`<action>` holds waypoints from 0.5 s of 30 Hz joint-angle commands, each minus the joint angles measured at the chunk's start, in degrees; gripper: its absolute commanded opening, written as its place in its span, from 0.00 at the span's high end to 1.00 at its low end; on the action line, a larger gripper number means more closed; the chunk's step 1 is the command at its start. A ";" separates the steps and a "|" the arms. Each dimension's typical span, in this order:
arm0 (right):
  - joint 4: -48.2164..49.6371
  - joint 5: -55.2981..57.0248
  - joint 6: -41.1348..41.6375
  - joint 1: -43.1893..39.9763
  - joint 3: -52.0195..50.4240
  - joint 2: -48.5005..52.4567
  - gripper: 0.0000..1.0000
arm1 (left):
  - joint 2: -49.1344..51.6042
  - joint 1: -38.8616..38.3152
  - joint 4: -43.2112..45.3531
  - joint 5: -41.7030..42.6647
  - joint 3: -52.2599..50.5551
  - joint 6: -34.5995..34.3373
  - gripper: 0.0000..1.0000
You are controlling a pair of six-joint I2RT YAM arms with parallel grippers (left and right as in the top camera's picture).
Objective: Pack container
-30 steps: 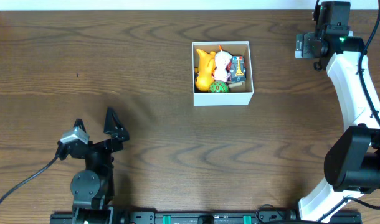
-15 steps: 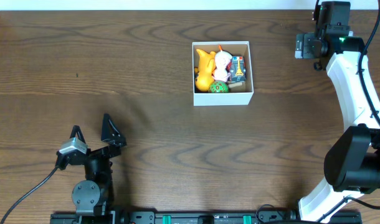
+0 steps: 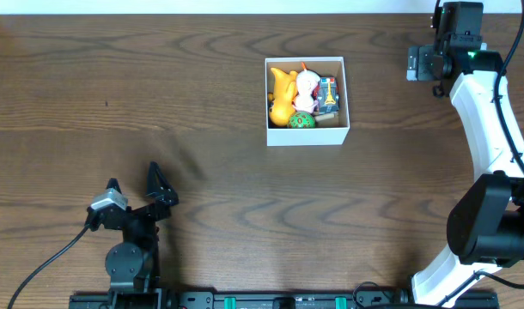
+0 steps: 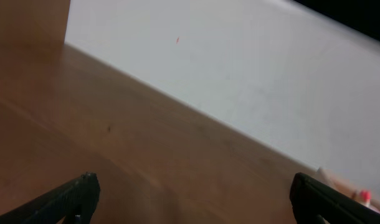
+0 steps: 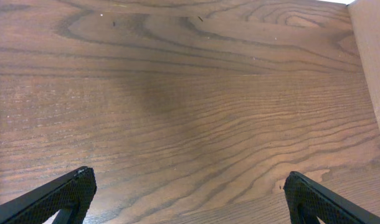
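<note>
The container is a small square white-walled box at the back middle of the table in the overhead view. It holds a yellow toy, a white figure, a green ball and a blue and red toy. My left gripper is open and empty near the front left, far from the box. Its wrist view shows blurred bare table between the fingers. My right gripper is open and empty over bare wood. Its arm is at the back right corner.
A wooden edge runs down the right side of the right wrist view. A pale wall lies beyond the table's far edge in the left wrist view. A black cable trails from the left arm at the front left.
My left gripper has moved down a little toward the table, still open. The right arm and the box have not moved.
</note>
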 commanded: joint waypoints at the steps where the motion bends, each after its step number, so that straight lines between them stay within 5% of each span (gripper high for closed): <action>1: -0.02 0.17 0.72 -0.15 0.74 0.00 0.02 | -0.46 0.33 -1.53 0.74 -0.15 0.96 0.02; 15: -0.02 0.17 0.72 -0.15 0.74 0.00 0.01 | -0.13 0.31 -7.30 0.61 -0.15 6.71 0.02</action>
